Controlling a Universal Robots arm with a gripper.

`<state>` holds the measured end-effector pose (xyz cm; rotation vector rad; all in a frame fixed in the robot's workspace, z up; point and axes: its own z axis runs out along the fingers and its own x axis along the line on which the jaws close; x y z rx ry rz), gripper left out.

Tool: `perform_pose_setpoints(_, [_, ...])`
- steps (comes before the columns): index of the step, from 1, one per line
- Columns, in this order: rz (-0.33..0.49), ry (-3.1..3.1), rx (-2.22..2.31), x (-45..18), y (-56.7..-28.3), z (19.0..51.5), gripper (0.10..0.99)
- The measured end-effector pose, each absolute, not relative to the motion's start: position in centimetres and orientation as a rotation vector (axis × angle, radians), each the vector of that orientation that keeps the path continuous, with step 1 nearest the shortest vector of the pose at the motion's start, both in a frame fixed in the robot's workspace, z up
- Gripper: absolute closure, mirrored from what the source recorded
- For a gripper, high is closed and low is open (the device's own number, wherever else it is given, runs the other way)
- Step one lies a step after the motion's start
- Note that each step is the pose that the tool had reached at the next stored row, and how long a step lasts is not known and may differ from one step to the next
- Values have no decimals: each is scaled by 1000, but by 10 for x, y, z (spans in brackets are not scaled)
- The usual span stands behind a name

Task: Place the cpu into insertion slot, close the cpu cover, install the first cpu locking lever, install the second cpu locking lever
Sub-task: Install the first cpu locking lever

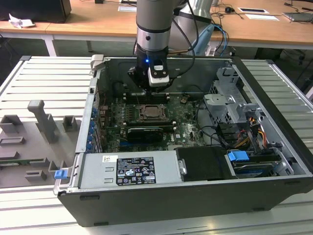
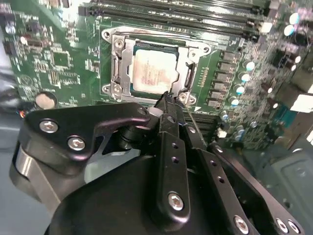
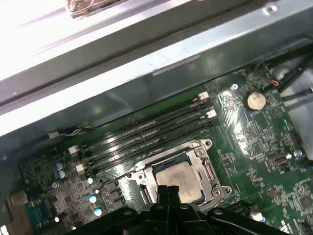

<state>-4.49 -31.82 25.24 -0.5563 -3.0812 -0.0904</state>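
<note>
An open desktop computer case (image 1: 195, 200) lies on a ribbed metal worktop (image 1: 29, 88). Well to the exterior view's left of the tool, grey moulded fixtures (image 1: 44, 122) stand on the worktop. A blue clip (image 1: 60, 174) sits at the case corner beside a labelled power supply (image 1: 166, 169).

The tool (image 1: 151, 93) hangs inside the case, low over the green motherboard (image 2: 58, 54). Its fingertips (image 3: 161, 193) are pressed together with nothing visible between them. Just ahead of the tip, the cpu (image 2: 155, 73) lies in the insertion slot (image 1: 152, 113). The cpu cover (image 2: 119, 68) lies flat around the chip. A thin metal rod (image 2: 190, 120) runs just beside the tip. Memory slots (image 3: 146, 134) lie beyond the socket, and a long black card (image 1: 144, 133) lies on its other side.

To the exterior view's right of the tool stand a drive cage (image 1: 227, 95) and bundled cables (image 1: 254, 132).
</note>
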Motion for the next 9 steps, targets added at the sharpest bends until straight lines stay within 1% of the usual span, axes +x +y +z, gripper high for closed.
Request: perform_pose_setpoints(9, [-88,-3118,-204,-45,-318,252,980])
